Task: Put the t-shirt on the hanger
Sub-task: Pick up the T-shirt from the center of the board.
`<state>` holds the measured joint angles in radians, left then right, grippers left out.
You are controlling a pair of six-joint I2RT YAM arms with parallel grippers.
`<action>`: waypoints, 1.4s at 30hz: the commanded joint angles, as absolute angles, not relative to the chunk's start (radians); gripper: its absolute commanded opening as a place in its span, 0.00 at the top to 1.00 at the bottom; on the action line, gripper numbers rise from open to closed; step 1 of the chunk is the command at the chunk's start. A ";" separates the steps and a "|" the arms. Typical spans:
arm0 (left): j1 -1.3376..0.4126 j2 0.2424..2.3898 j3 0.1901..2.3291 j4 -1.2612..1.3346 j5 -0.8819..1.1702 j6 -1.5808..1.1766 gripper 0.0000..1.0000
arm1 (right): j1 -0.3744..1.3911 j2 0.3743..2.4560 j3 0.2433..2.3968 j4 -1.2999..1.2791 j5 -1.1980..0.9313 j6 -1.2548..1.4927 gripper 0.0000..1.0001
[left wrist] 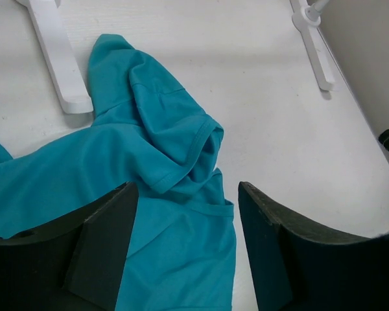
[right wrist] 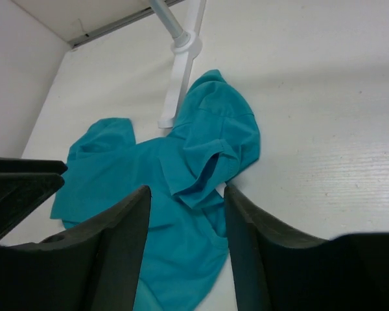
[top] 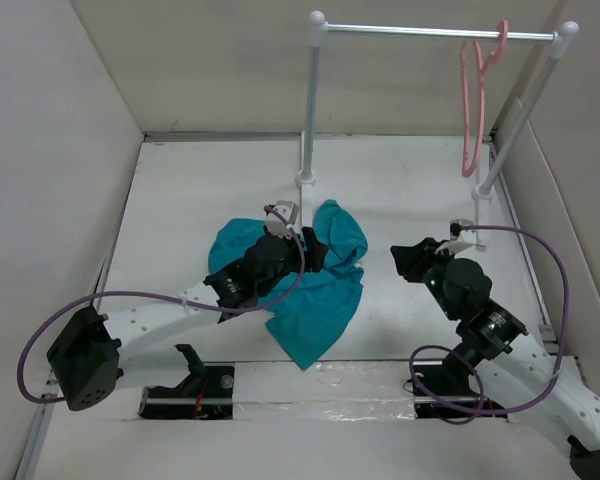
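T-shirt (top: 325, 300) lies crumpled on the table (top: 200, 180) just in front of the rail's left post, well apart from the hanger (top: 465, 80), which hangs from the right end of the silver rail (top: 430, 32). No part of it is lifted or threaded yet. The biggest risk is the heap itself. The T-shirt is doubled over with a sleeve folded on top, so a pinch could catch several layers and shut the opening the hanger must enter. The left arm also lies across the cloth in the overhead view, and a sideways move could drag or bunch it further. Next is the rail, since a raised arm brushing a post could shake it. The hanger hangs loose (edge-on to the overhead camera, so its spread is hard to read), and a nudge could set it swinging or knock it off. The left gripper (left wrist: 187, 191) is spread wide above the folded sleeve with nothing between its jaws. The right gripper (right wrist: 187, 191) is also parted and empty, over bare table beside the cloth. The table is plain, smooth and white, enclosed by pale walls (top: 40, 150) on three sides.
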<state>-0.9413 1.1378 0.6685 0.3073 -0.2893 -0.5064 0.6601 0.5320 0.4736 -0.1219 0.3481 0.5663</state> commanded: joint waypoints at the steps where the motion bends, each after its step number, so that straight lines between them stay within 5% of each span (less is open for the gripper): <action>1: -0.943 1.163 0.719 0.321 -0.278 -0.462 0.40 | 0.653 0.503 0.456 -0.111 0.368 0.586 0.74; 3: -0.943 1.164 0.710 0.328 -0.269 -0.453 0.49 | 0.653 0.494 0.448 -0.087 0.368 0.577 0.97; 4: -0.943 1.163 0.704 0.342 -0.262 -0.424 0.57 | 0.653 0.489 0.446 -0.084 0.373 0.575 1.00; 5: -0.943 1.166 0.701 0.353 -0.249 -0.401 0.82 | 0.653 0.489 0.448 -0.080 0.371 0.572 1.00; 7: -0.943 1.175 0.703 0.360 -0.259 -0.365 0.99 | 0.653 0.506 0.443 -0.068 0.376 0.563 1.00; 8: -0.943 1.187 0.707 0.359 -0.274 -0.357 1.00 | 0.653 0.514 0.439 -0.055 0.376 0.563 1.00; 12: -0.943 1.265 0.736 0.350 -0.247 -0.302 0.98 | 0.653 0.552 0.453 -0.064 0.364 0.581 1.00; 23: -0.943 1.525 0.868 0.319 -0.222 -0.210 0.69 | 0.653 0.565 0.396 0.021 0.356 0.578 1.00; 34: -0.943 1.698 1.000 0.337 -0.167 -0.095 0.68 | 0.644 0.549 0.402 -0.011 0.342 0.560 1.00; 42: -0.953 1.763 1.057 0.308 -0.115 -0.060 0.63 | 0.644 0.541 0.394 -0.011 0.330 0.557 0.77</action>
